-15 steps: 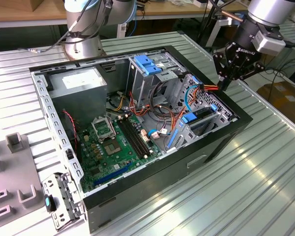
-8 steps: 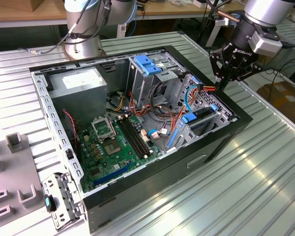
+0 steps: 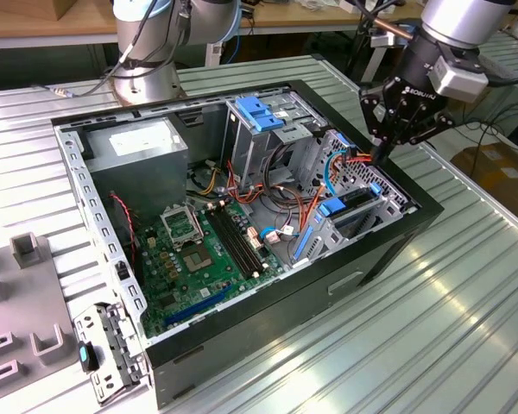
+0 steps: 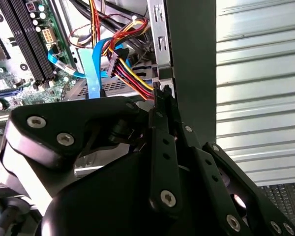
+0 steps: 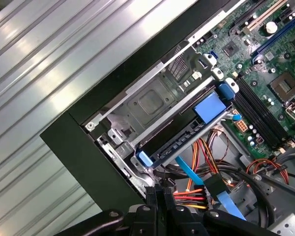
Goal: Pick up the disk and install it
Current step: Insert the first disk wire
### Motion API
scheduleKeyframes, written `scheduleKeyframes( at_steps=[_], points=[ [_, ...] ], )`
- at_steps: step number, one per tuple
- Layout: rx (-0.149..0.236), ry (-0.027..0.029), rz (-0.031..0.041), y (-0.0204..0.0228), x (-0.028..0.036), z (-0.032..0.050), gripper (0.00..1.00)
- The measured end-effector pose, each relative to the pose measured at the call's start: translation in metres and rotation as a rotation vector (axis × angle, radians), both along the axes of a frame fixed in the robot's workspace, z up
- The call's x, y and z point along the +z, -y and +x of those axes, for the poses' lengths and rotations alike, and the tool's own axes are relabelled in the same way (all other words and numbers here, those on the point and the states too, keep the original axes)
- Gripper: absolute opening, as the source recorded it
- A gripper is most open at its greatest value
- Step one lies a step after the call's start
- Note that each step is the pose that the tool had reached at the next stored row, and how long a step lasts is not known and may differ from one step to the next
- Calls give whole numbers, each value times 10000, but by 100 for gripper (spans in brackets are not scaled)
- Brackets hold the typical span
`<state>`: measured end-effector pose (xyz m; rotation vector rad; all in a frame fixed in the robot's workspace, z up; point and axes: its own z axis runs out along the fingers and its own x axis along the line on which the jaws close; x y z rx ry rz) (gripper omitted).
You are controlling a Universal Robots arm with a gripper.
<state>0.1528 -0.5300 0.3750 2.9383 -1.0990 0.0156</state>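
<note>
The disk lies edge-on inside the lower drive cage of the open computer case, framed by blue side rails with a blue tab at one end. In the exterior view the disk sits at the case's right corner. My gripper hangs just above that corner, beside the cage's far end. Its black fingers are nearly shut, with a bundle of wires held between them. In both wrist views the gripper tips hold the bundle of red, yellow and black wires next to a flat blue cable.
A grey power-supply box and the green motherboard fill the case's left and middle. A light-blue bracket tops the upright cage at the back. Grey fixtures and a metal bracket lie on the ribbed table at the exterior view's left.
</note>
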Motion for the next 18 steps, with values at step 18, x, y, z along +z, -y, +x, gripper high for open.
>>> scheduleKeyframes(
  at_steps=[18],
  points=[
    [-737, -1, -1, 0, -4, -5, 16]
  ],
)
